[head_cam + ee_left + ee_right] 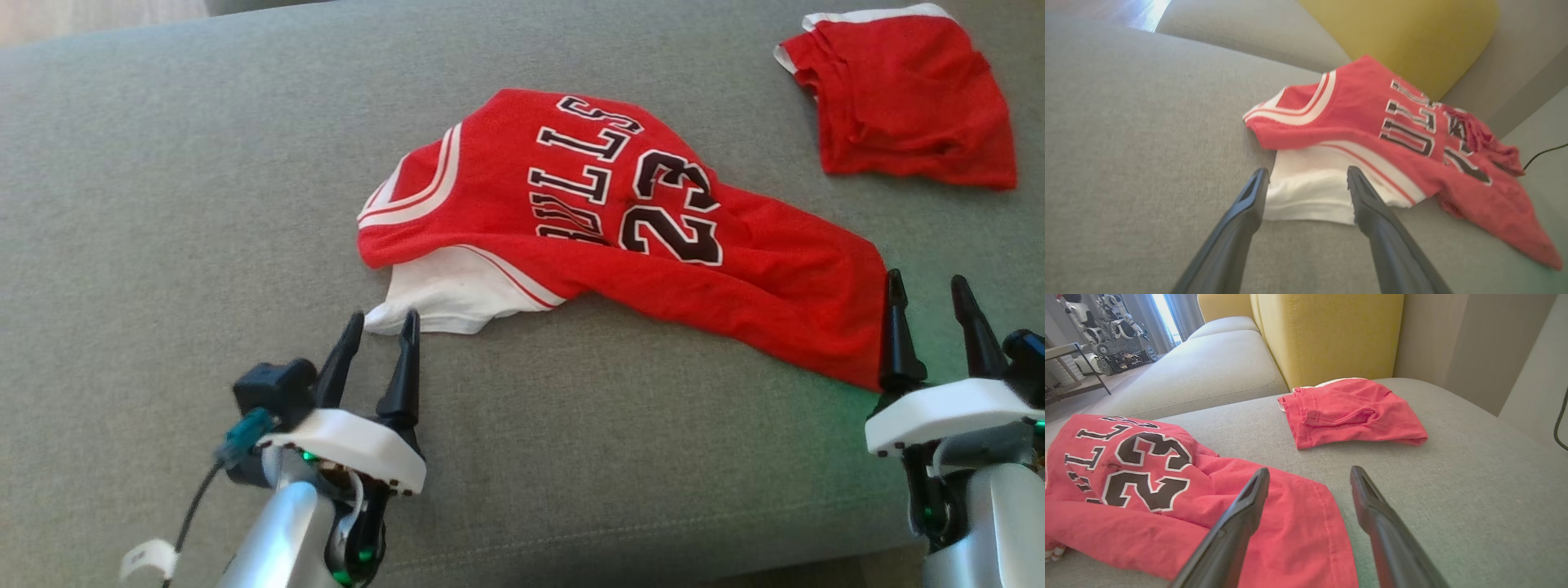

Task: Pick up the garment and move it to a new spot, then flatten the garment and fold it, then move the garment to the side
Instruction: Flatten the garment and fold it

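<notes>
The garment [506,188], a red jersey with black "BULLS 23" lettering and white trim, lies crumpled on the grey sofa cushion [163,204]. A white flap sticks out at its near-left corner. My left gripper [384,318] is open, and its fingertips straddle that white flap; in the left wrist view the left gripper [1306,171] has the white cloth of the garment [1355,118] between its tips, not pinched. My right gripper [927,278] is open at the jersey's right hem. In the right wrist view the right gripper [1310,470] has one finger over the garment [1126,531] and the other over bare cushion.
A second red cloth [906,98], folded, lies at the cushion's back right, also seen as the red cloth [1351,412]. Behind it stands a yellow back cushion [1331,335]. The cushion's front edge runs just below both grippers. A black cable [1543,153] hangs at the right.
</notes>
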Available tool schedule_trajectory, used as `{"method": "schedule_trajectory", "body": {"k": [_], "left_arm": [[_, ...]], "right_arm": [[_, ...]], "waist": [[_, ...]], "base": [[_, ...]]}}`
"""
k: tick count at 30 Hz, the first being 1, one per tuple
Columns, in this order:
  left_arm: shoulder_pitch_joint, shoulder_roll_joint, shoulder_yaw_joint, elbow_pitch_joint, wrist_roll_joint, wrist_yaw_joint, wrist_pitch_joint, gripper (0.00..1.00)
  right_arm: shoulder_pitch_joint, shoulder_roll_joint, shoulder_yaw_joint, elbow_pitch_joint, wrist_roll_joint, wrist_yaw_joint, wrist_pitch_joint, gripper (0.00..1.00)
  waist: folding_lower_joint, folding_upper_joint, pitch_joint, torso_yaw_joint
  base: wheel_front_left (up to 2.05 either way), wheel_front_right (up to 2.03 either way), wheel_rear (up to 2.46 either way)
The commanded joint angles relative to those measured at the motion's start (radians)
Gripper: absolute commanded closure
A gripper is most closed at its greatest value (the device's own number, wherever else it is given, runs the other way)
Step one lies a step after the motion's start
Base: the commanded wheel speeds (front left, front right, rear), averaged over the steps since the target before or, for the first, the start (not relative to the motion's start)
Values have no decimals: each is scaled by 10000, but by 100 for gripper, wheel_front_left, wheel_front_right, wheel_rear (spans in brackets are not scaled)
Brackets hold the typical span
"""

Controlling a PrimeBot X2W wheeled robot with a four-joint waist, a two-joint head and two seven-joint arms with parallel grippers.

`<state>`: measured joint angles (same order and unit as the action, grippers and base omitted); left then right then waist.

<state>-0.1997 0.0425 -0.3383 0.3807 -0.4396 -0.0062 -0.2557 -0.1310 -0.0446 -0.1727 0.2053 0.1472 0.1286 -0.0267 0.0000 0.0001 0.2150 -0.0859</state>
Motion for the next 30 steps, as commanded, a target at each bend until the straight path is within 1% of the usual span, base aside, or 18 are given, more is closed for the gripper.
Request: {"method": "schedule_trajectory", "body": {"k": [1,5,11,13,18,24,25,26,28,30], "left_arm": [[-562,78,232,233,221,110,-61,0],[-993,78,267,1224,573,312,-61,0],[-1393,78,554,1855,940,566,-61,0],[-1436,78,566,1936,976,561,-61,0],[-1647,78,523,2390,1077,373,-61,0],[-1838,78,191,3040,1103,117,-61,0],[-1873,78,149,3139,1054,85,-61,53],[-1906,78,135,3185,964,45,-61,100],[-1969,78,103,3192,734,-140,-61,100],[-2055,78,221,2986,624,-110,-61,100]], "right_arm": [[-205,-58,212,-260,21,21,-161,0],[-238,-58,130,-159,-61,21,-237,0],[-306,-57,100,4,-54,21,-338,0],[-316,-57,103,29,-43,21,-349,0],[-338,-57,109,178,1,21,-367,0],[-377,-57,33,292,1,21,-431,0],[-393,-57,21,305,2,21,-451,0],[-406,-57,-3,310,2,21,-476,0],[-425,-57,-39,320,1,21,-503,0],[-421,-57,-73,330,-6,21,-526,0]], "waist": [[0,-1,61,-99],[0,-1,134,-233],[0,-1,215,-340],[0,-1,226,-351],[0,-1,272,-343],[0,-1,254,-280],[0,-1,241,-273],[0,-1,229,-263],[0,-1,214,-254],[0,-1,178,-247]], "base": [[0,0,0],[0,0,0],[0,0,0],[0,0,0],[0,0,0],[0,0,0],[0,0,0],[0,0,0],[0,0,0],[0,0,0]]}}
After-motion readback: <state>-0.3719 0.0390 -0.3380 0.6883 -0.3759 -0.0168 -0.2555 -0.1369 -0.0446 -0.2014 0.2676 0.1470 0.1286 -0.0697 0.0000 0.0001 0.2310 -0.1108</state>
